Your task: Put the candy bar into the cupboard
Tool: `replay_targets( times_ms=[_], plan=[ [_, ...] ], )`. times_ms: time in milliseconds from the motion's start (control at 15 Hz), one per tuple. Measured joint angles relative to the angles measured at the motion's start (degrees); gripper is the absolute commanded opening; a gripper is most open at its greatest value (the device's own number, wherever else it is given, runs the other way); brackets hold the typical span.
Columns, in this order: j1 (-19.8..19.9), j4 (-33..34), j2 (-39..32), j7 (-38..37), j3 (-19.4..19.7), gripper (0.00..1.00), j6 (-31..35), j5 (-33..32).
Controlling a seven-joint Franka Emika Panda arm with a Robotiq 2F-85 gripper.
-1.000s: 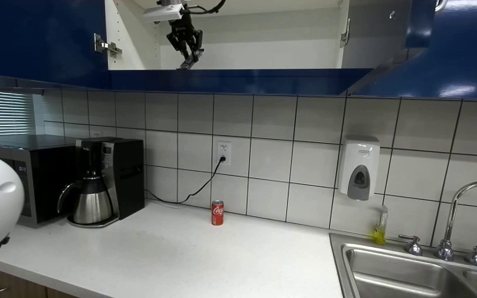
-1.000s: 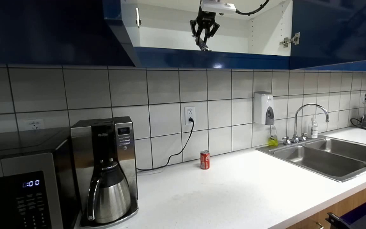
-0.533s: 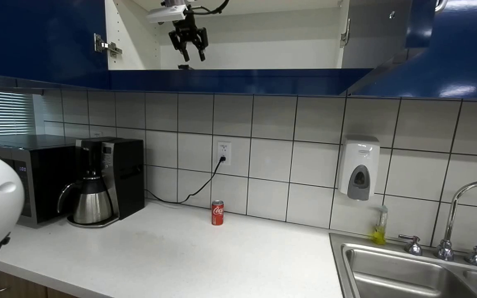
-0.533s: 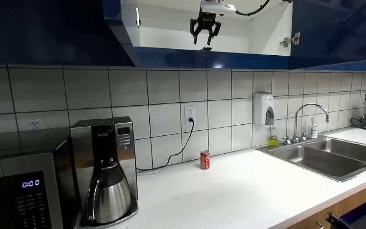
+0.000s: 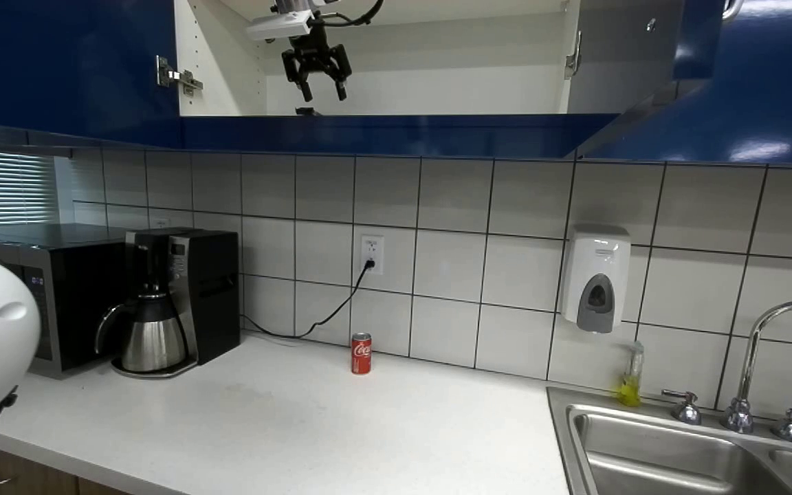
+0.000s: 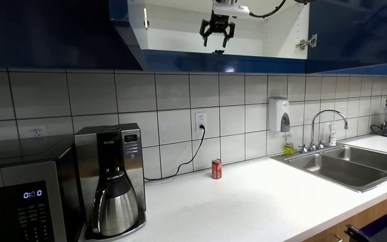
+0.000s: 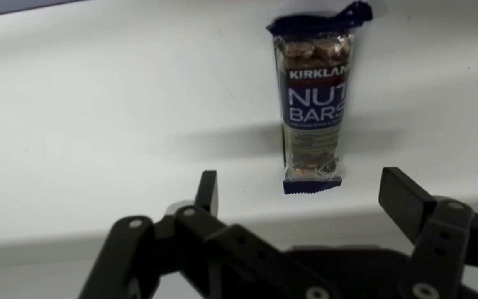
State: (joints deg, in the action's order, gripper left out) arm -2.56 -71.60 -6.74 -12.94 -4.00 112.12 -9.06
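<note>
in an exterior view, going left to right, the black microwave [image 5: 83, 295] and the coffee maker [image 5: 203, 295] stood on the left of the counter [image 5: 368, 433], and high above its back edge the gripper [image 5: 324, 95] hung inside the open blue cupboard [image 5: 396, 132] with its two fingers spread wide apart. in the wrist view, the candy bar [image 7: 311, 99] lay on the white cupboard floor, below the gripper and apart from its fingers. farther right, the red can [image 5: 361, 354] stood close to the counter's back edge, then came the white soap dispenser [image 5: 595, 282] up on the wall [image 5: 451, 337], and the bottle [image 5: 630, 390] of yellow stuff by the back left corner of the metal sink [image 5: 568, 440].
</note>
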Motion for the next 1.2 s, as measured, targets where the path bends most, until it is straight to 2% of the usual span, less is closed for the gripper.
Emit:
replay_targets(
  times_ms=[467, 1200],
  plan=[
    [0.0, -2.6, 2.0, 0.0, 0.3, 1.0, -0.1, 0.1],
    [0.1, -15.1, 13.4, 0.0, 1.2, 1.0, 0.1, 1.4]
  ],
)
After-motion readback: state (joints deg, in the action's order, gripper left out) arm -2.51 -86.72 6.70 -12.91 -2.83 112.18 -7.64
